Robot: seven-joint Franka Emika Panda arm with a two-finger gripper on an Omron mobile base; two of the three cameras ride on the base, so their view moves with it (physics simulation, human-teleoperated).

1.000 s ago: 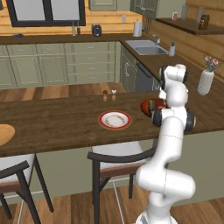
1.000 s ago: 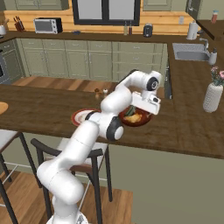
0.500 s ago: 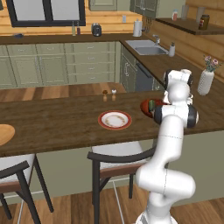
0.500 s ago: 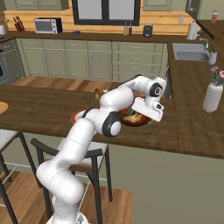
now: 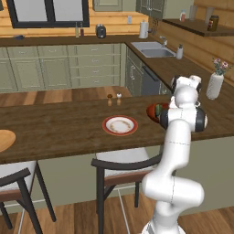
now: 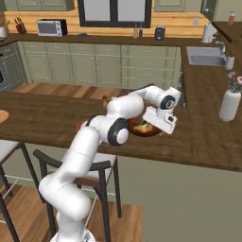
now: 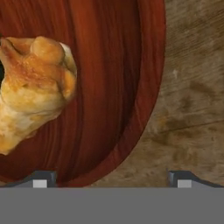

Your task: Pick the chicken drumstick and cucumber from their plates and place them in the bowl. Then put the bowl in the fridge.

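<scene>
Drumstick and cucumber sit in the bowl on the counter, and the gripper, spread wide and empty, straddles the near rim — it should drop squarely and pinch that wall firmly before lifting level toward the fridge.

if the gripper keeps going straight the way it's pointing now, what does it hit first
Most likely the rim of the bowl, which runs between the open fingertips. The chicken drumstick lies off to one side, though depth is unclear.
</scene>
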